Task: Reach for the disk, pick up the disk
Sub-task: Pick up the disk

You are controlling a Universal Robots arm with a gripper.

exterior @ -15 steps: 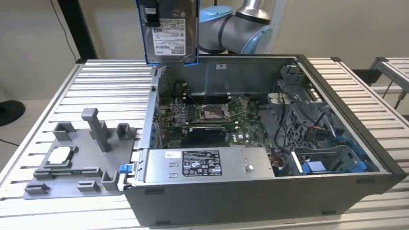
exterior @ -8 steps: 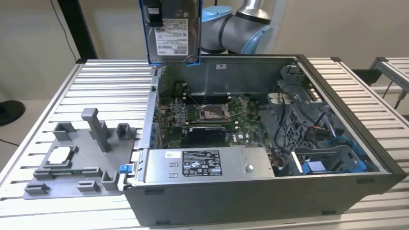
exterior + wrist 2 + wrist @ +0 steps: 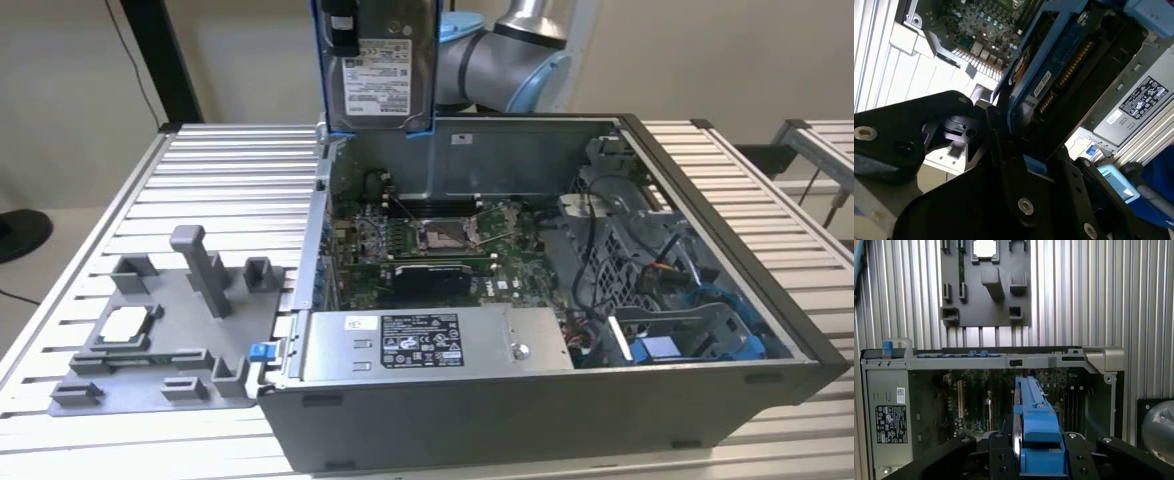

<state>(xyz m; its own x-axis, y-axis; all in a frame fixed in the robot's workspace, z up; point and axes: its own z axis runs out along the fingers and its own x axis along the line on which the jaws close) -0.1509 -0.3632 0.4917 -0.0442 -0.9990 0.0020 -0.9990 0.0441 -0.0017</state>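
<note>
Aloft above the open computer case [image 3: 534, 405], the disk [image 3: 382, 75] hangs upright, its long axis vertical and its labelled face turned to the room, the blue bracket [image 3: 319, 60] running down its edges. The gripper [image 3: 1037, 452] is clenched on the drive's upper end. In the first wrist view the black fingers [image 3: 999, 460] press in from either side of the blue-edged drive, which points straight down from them towards the motherboard [image 3: 427, 250]. The disk's lower edge appears clear of the case's rim, touching nothing inside. By this reading the pick-up is made, with the drive out of the case and borne by the arm alone. Beside the case, a grey fixture [image 3: 160, 330] sits on the slatted table [image 3: 214, 160].
</note>
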